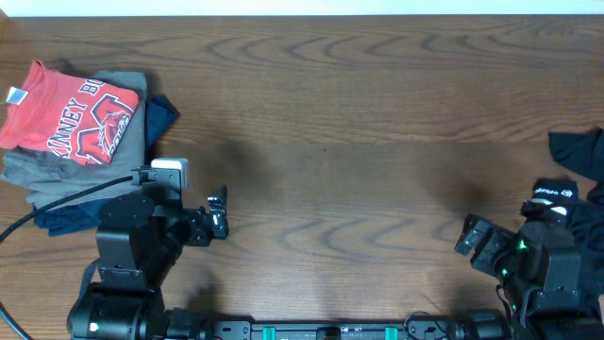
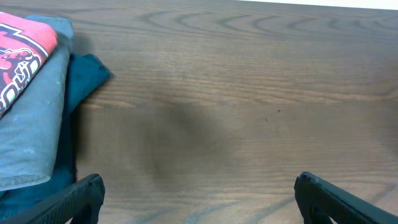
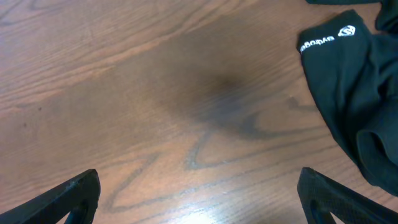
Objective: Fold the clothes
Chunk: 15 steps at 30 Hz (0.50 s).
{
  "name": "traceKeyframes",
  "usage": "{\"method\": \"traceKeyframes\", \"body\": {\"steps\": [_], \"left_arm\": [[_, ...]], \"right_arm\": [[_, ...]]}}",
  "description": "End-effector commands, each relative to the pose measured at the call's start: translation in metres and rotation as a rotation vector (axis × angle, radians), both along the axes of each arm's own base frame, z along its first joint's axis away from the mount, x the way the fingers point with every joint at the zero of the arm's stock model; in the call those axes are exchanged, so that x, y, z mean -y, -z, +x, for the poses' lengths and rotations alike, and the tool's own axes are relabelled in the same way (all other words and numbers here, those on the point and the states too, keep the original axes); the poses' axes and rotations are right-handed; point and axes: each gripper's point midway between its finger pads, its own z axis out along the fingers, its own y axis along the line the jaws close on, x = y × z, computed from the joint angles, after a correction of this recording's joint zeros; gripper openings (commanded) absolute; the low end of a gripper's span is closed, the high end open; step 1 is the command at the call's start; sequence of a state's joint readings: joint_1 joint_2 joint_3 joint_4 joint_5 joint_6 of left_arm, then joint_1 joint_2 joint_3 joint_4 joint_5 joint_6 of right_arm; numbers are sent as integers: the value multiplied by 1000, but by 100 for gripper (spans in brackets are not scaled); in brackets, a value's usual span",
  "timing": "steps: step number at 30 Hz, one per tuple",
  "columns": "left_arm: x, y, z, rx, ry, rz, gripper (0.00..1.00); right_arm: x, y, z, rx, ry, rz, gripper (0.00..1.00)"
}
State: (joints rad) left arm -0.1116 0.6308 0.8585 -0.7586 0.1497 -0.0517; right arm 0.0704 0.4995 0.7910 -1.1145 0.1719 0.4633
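Note:
A folded coral-red T-shirt [image 1: 71, 115] with a white-and-dark print lies on top of a stack at the table's far left, over a grey garment [image 1: 57, 170] and a dark blue one [image 1: 160, 113]. The stack also shows in the left wrist view [image 2: 25, 43]. A crumpled black garment [image 1: 578, 156] with a small white logo lies at the right edge, also in the right wrist view [image 3: 354, 81]. My left gripper [image 2: 198, 193] is open and empty over bare wood, right of the stack. My right gripper [image 3: 198, 190] is open and empty, left of the black garment.
The wooden table [image 1: 359, 123] spans the view. A black cable [image 1: 57, 203] runs from the left arm over the stack's front edge. Both arm bases sit along the table's front edge.

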Motion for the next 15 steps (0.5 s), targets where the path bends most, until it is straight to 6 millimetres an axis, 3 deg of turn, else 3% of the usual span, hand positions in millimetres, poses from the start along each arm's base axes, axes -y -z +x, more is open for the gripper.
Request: {"method": "traceKeyframes", "body": {"steps": [1,4,11,15], "left_arm": [[-2,-1,0,6,-11,4,98],[-2,-1,0,6,-11,4,98],[-2,-1,0,6,-12,4,98],[-2,-1,0,6,-11,4,98]], "right_arm": [[4,1,-4,17,-7,-35,99],[2,1,2,78,-62,-78,99],[-25,4,43,419,-285,-159,99],[-31,-1,55,597,-295,-160,99]]}}
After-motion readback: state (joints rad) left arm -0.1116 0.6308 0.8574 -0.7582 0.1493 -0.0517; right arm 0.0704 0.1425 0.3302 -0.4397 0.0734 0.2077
